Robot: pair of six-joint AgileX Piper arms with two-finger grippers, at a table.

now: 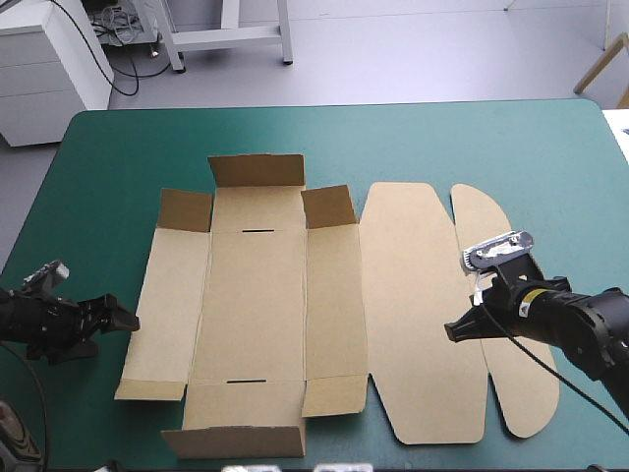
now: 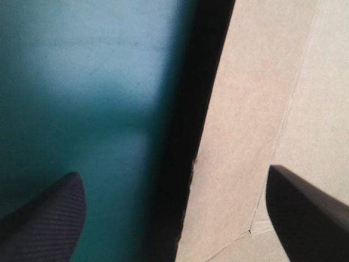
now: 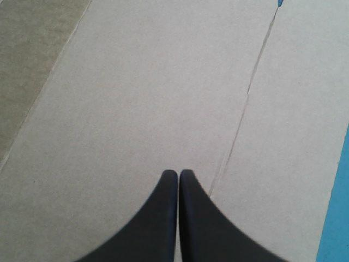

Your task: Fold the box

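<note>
The brown box (image 1: 257, 295) lies unfolded mid-table on the teal-green cover (image 1: 442, 138), a cut sheet almost flat, its small end flaps tipped up a little and the lid panel spread toward the right. The left gripper (image 1: 123, 321) is released, black fingers wide apart, the sheet's left edge just ahead between them. The right gripper (image 1: 454, 330) is clenched on nothing, its tips over the lid panel beside a crease
</note>
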